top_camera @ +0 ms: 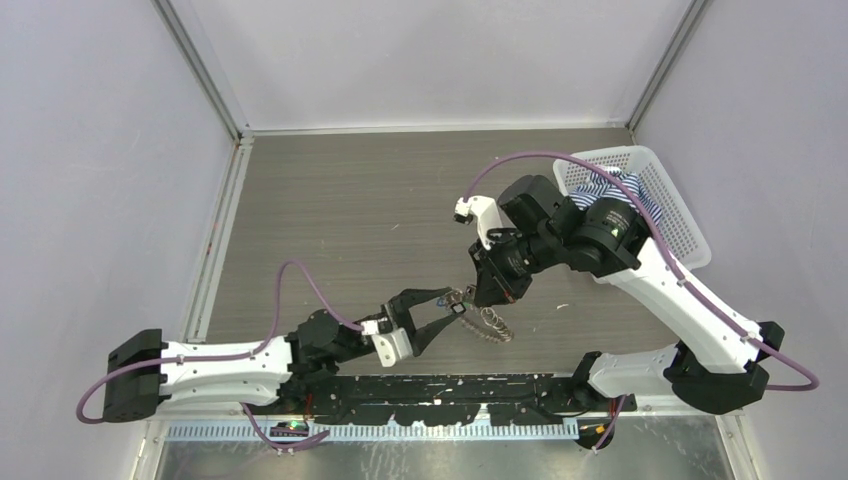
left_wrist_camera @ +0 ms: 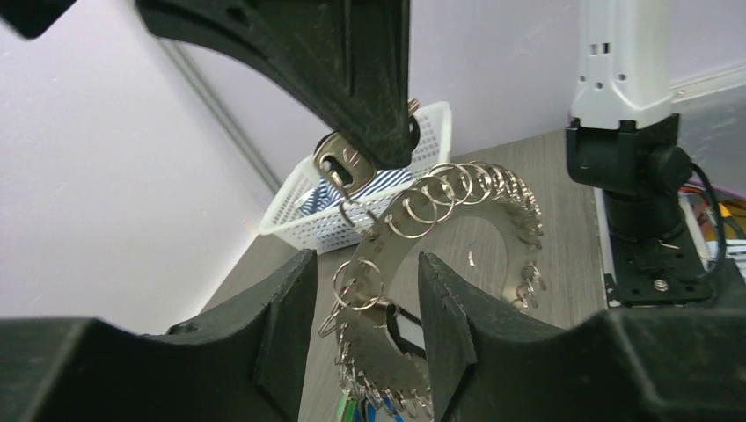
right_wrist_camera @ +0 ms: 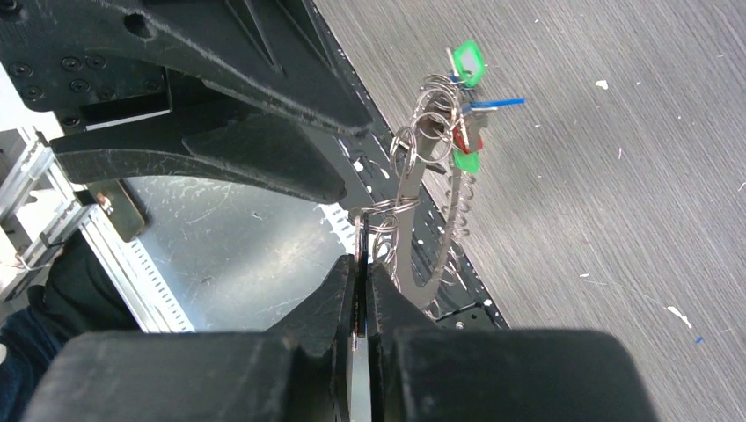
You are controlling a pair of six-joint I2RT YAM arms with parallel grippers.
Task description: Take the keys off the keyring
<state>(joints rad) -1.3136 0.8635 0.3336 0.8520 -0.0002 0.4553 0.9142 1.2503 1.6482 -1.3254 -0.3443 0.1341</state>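
**A:** Where was the keyring?

**B:** The keyring sat well apart from the white basket, off its near-left corner and close to the near edge of the counter. It stood on edge. I couldn't tell whether its low end touched the surface.

**A:** And your tools?

**B:** My right tool was clamped shut on one silver key, a thin flat blade pinched between the pads. My left tool stood with its jaws wide apart astride the ring, gripping nothing.

**A:** How much room was there?

**B:** Grey counter ran from the ring to the back wall, and leftward from the basket to the side wall. On the near side the black base rail lay just beside the ring. The two tools were almost tip to tip.

**A:** Materials?

**B:** The ring was a flat, silvery metal band, curved, with small wire split rings crowded along its rim. The other keys bunched at its far end, with glossy green, blue and red plastic heads. The counter was streaked grey wood-grain, flecked with white. The basket was perforated plastic with striped cloth inside.
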